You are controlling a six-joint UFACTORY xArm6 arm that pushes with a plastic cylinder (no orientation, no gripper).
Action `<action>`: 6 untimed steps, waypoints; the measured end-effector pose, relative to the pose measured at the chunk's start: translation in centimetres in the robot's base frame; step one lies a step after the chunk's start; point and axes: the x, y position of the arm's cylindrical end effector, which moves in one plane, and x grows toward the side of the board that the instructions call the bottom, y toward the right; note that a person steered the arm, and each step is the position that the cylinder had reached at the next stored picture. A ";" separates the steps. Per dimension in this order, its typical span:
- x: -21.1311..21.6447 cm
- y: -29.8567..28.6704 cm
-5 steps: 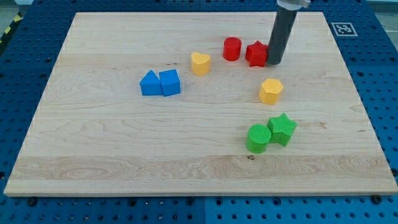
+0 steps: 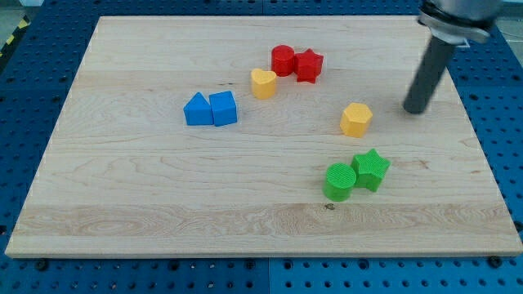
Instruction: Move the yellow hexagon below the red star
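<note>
my tip point(image 2: 417, 110) rests on the worktop point(image 2: 122, 204), touching nothing, right of the yellow hexagon point(image 2: 355, 119); the red star point(image 2: 308, 65) sits up-left of it.

**Pale board on a blue pegboard bench**

From my screen I see a light wooden board point(image 2: 163, 212) lying on a blue perforated base point(image 2: 507, 147) dotted with regular holes. A black-and-white marker tag point(image 2: 449, 37) sits near the view's top right. Yellow-black striped tape point(image 2: 11, 37) edges the top left. The lighting is even and soft.
</note>
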 end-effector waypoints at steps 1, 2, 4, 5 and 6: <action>5.3 0.9; 6.2 -2.2; -1.0 -15.2; -1.8 -17.5; -1.7 -13.6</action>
